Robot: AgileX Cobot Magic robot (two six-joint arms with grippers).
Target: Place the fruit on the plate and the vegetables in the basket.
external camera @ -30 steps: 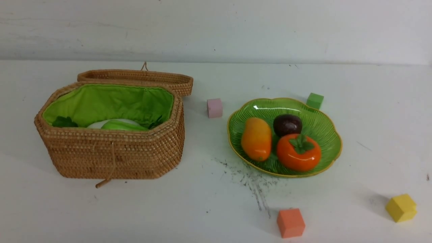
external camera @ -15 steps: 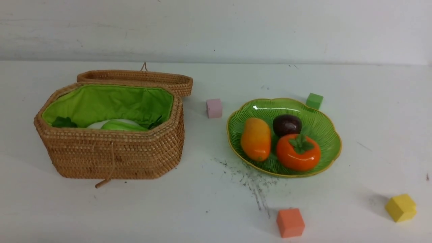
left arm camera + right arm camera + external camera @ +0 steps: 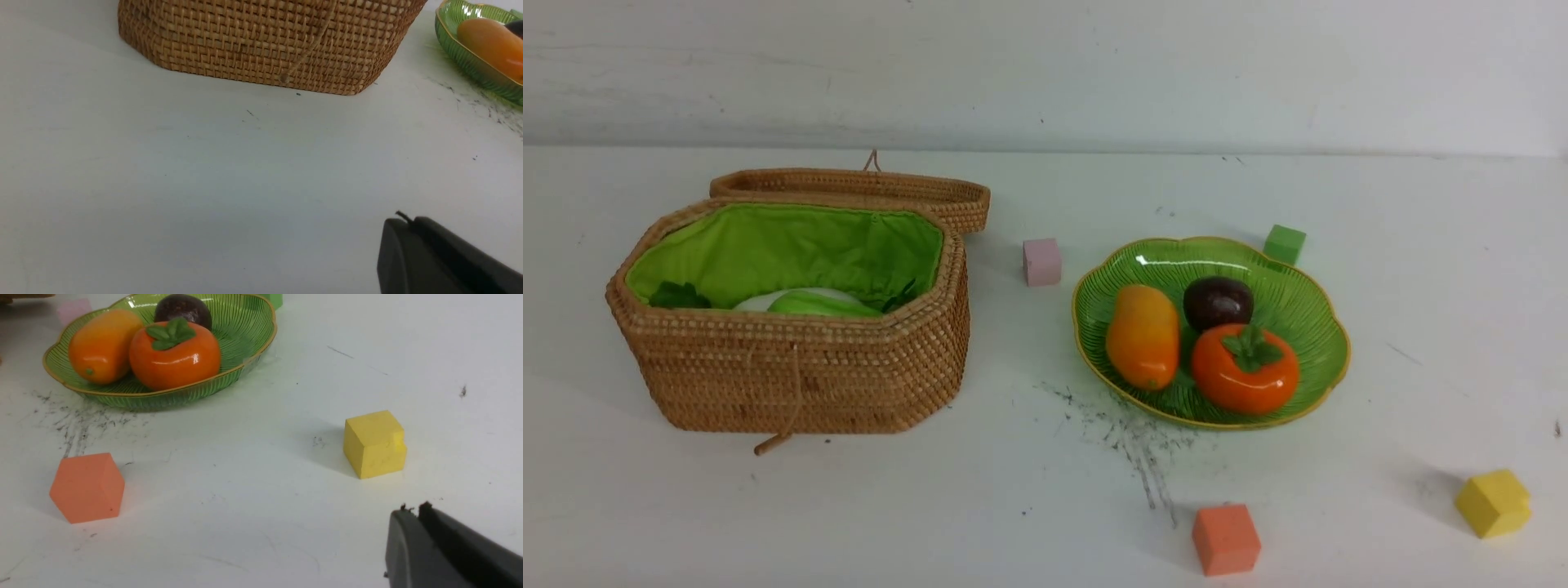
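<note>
Well, everything looks sorted from the front view. At centre right of the frame sits the plate (image 3: 1319, 314), and on it all three fruits: the mango (image 3: 1143, 336) on its left, the purple ball (image 3: 1218, 301) toward the back, the persimmon (image 3: 1245, 369) in front, all crowded close together. Over at left of the frame the basket (image 3: 792, 371) stands open, its lid (image 3: 866, 189) folded back behind it. Down against the green lining I can see the pale green gourd (image 3: 818, 305) and a sliver of the white radish (image 3: 761, 300), plus dark leaves at either end. The carrot itself I can't make out.

Neither arm shows in the front view. The left claw (image 3: 408, 228) pokes into the lower right of its wrist picture, closed on nothing, well short of the basket wall. The right claw (image 3: 413, 516) looks all but closed too, holding nothing, near the yellow cube (image 3: 374, 443) and apart from the orange cube (image 3: 86, 486).

If any fruit needed another go, I'd judge them hard, glossy and slick, probably light. The persimmon wants a grip across its squat waist, not the leafy cap; the mango across its narrow middle. The plate reads as glass, so brittle: gentle near that scalloped rim. The basket looks stiff and the lining soft, so forgiving for drops.
</note>
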